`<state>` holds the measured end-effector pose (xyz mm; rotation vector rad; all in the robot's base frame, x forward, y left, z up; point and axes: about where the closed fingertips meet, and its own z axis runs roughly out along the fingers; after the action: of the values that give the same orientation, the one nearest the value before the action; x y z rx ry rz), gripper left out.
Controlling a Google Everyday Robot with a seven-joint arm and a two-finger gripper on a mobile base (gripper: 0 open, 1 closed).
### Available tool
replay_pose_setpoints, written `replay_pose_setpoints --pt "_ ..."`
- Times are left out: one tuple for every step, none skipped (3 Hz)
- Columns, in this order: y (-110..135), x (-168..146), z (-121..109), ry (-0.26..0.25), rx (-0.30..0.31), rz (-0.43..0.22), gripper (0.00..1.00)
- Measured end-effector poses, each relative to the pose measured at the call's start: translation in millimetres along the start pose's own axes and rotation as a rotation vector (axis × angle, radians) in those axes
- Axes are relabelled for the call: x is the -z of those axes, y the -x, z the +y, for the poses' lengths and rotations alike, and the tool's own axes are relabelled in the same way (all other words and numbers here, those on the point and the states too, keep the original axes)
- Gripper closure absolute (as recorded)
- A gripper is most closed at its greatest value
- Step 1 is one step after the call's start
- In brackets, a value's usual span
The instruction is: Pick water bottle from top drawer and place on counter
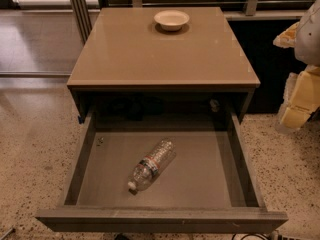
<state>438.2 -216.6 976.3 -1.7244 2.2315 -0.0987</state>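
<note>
One clear crinkled water bottle (151, 165), white cap; claw (295, 76) right edge.

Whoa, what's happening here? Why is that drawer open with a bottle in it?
A robot is meant to take out the water bottle and put it on the counter. Right now the bottle lies on its side in the pulled-out top drawer, cap toward the front, and nothing is holding it. The gripper hangs off to the right of the cabinet, away from the bottle. A small white bowl sits near the back of the counter.
</note>
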Motion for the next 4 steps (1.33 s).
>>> replay_pose_setpoints --pt "0 0 0 -0.001 0.000 -0.001 0.00" --pt "12 -47 -9 0.020 0.032 -0.066 0.00" --pt "39 -110 -20 0.063 0.056 -0.169 0.00" --pt "39 -110 -20 0.063 0.056 -0.169 0.00"
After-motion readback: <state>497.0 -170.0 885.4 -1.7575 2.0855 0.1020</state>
